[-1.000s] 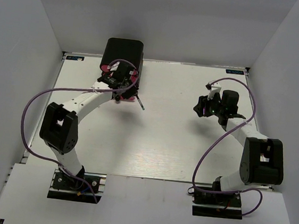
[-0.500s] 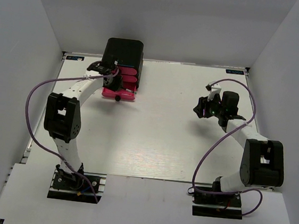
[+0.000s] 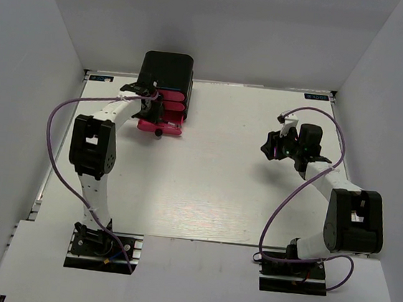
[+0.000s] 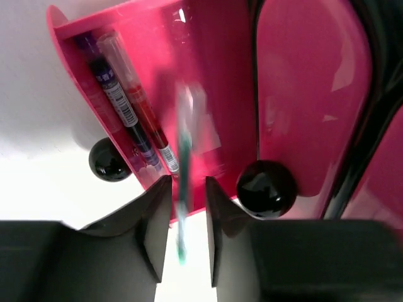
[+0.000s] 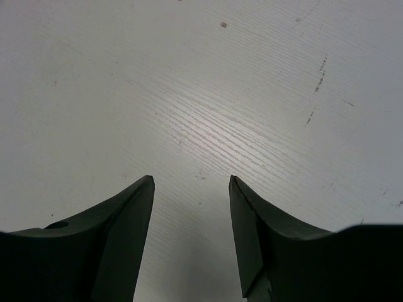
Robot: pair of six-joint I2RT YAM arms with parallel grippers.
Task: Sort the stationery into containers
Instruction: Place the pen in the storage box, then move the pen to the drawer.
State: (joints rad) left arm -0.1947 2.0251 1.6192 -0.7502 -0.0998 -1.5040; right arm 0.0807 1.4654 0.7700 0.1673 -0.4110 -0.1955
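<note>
The left gripper [image 4: 187, 211] hangs over the pulled-out bottom pink plastic drawer [image 4: 217, 69] of the small black rounded-corner cabinet [image 3: 167, 66] at the far left of the white table [image 3: 219, 189]. Its two dark fingers [image 4: 154, 220] stand a narrow way apart. A thin green pen [image 4: 183, 157] runs lengthwise between them, blurred, its tip level with the fingers and its upper part over the drawer floor. White shows on each side of the pen, so the fingers do not press on it.

Inside the drawer, along its outer wall and left of the green pen, lie a thin dark pen with a barcode label [image 4: 116, 104] and a thin red-and-clear pen [image 4: 141, 104], side by side and touching. The drawer's round black knob [image 4: 110, 160] sits at its front; a second black knob [image 4: 266, 189] belongs to the shut pink drawer beside it.

The right gripper [image 5: 192, 207] is well apart, over bare table on the right side [image 3: 274, 146], its jaws spread with nothing between them.
</note>
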